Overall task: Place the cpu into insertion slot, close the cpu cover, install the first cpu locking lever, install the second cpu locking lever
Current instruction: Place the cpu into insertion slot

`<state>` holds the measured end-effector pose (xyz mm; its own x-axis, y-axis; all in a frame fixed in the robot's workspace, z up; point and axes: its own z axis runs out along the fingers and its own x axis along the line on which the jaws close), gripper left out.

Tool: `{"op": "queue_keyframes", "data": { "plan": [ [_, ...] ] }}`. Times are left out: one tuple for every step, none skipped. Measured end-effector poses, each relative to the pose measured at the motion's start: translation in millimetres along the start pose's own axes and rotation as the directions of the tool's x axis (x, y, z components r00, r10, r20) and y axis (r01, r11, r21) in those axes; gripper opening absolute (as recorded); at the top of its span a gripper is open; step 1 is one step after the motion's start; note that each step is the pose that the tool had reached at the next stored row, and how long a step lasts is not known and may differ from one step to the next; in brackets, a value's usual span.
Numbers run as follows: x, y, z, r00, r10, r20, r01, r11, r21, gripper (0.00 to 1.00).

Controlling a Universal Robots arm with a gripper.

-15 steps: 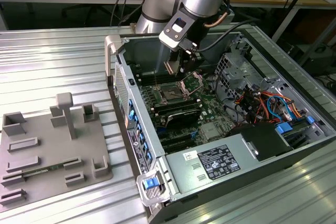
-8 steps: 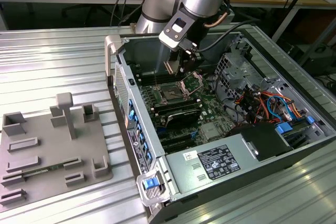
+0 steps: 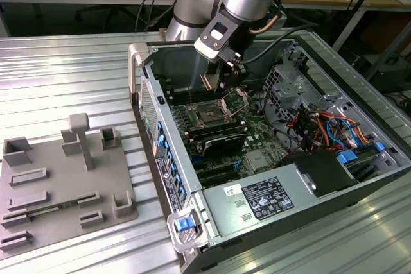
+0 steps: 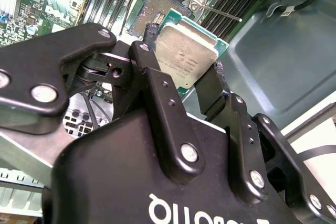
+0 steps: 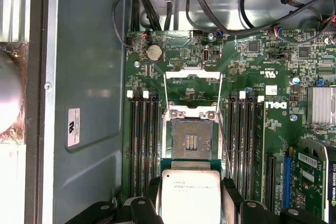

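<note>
Gripper point(image 4: 184, 59): I see its two black fingers point(image 4: 157, 85) closed narrow on the cpu, one on each of 2 opposite edges. In the ext. view the gripper point(image 3: 226, 68) hangs over the board, inside the case.
Cpu point(image 5: 190, 200): clamped between the fingers, silver top facing both wrist cams, green rim showing round the metal lid. It is in the air, not seated. It sits just beside the socket, at the socket edge opposite to the cover's hinge.
Socket point(image 5: 191, 139): open, with the contact field exposed. It is abt the middle of the board, w/ rows of RAM slots point(image 5: 143, 145) along two of its sides.
Cover point(image 5: 192, 77): swung open off the socket, hinged at the socket edge far from the cpu. I see the board through its centre window.
Levers point(image 5: 220, 103): two thin wire rods, one along each side of the socket. Both look unlatched to me, but I cannot be fully sure.
Board point(image 3: 270, 139): green, flat on the case floor.
Case point(image 3: 160, 126): lies on its side, open upward, on the bench point(image 3: 64, 62) toward the ext. view's right edge.
Tray point(image 3: 58, 184): grey, w/ slots and posts, at the bench edge on the ext. view's left, beside the case.
</note>
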<state>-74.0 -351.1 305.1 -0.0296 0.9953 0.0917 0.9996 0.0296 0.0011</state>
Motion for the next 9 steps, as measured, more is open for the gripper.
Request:
{"op": "queue_keyframes", "data": {
  "plan": [
    [0.0, 0.0, 0.0, 1.0, 0.0, -0.0006, 0.0, 1.0, -0.0001, 0.55],
    [0.0, 0.0, 0.0, 1.0, 0.0, -0.0015, 0.0, 1.0, -0.0001, 0.55],
    [0.0, 0.0, 0.0, 1.0, 0.0, -0.0021, 0.0, 1.0, -0.0001, 0.55],
    [0.0, 0.0, 0.0, 1.0, 0.0, -0.003, 0.0, 1.0, -0.0001, 0.55],
    [0.0, 0.0, 0.0, 1.0, 0.0, -0.0036, 0.0, 1.0, -0.0002, 0.55],
    [0.0, 0.0, 0.0, 1.0, 0.0, -0.0045, 0.0, 1.0, -0.0002, 0.55],
    [0.0, 0.0, 0.0, 1.0, 0.0, -0.0061, 0.0, 1.0, -0.0002, 0.55],
    [0.0, 0.0, 0.0, 1.0, 0.0, -0.0074, 0.0, 1.0, -0.0002, 0.55],
    [0.0, 0.0, 0.0, 1.0, 0.0, -0.0082, 0.0, 1.0, -0.0002, 0.55]
  ]
}}
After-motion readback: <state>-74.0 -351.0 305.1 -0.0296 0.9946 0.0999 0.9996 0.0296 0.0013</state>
